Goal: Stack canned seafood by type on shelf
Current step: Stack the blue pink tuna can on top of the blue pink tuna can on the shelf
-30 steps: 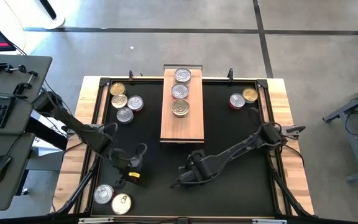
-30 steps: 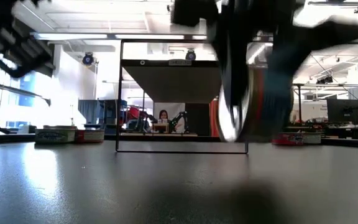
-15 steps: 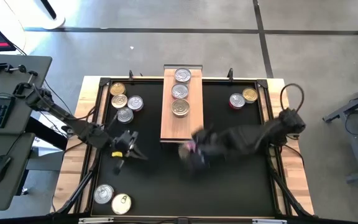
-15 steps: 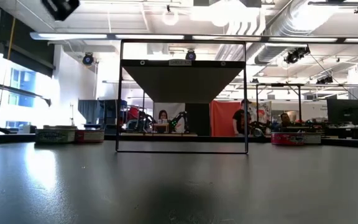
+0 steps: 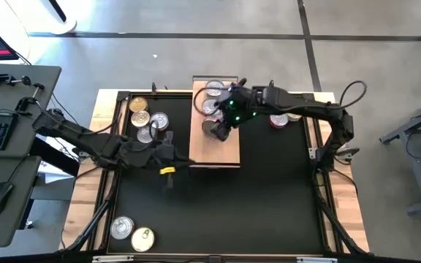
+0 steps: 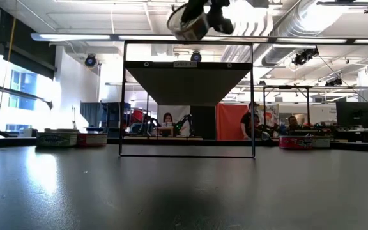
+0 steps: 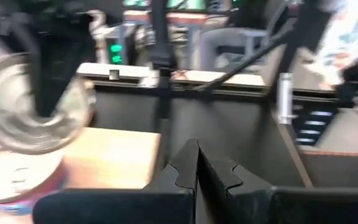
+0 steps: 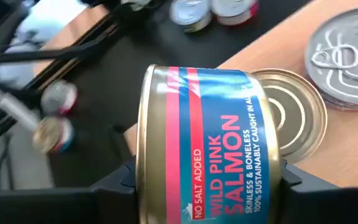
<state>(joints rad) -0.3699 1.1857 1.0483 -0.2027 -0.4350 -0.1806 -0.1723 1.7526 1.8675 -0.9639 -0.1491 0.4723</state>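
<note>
Right tool (image 5: 216, 128) is gripping a salmon tin (image 8: 207, 152) on its side, fingers pressed against lid and base, hanging over the shelf (image 5: 214, 150). Blue-and-pink label is facing the wrist camera. Tin is hovering just above another tin (image 8: 291, 118) standing on the shelf, with a silver pull-tab tin (image 8: 344, 56) next along the plank. In the low view the held tin (image 6: 190, 24) is showing high above the mat.

Left tool (image 5: 168, 152) is sitting pinched shut, holding nothing, high over the mat just off the shelf's left edge.

Shelf is lying lengthwise from the desk's far edge toward the middle. Four tins (image 5: 148, 120) are clustering near the far left corner, two (image 5: 286, 115) near the far right corner, two (image 5: 132, 232) by the near left corner.
</note>
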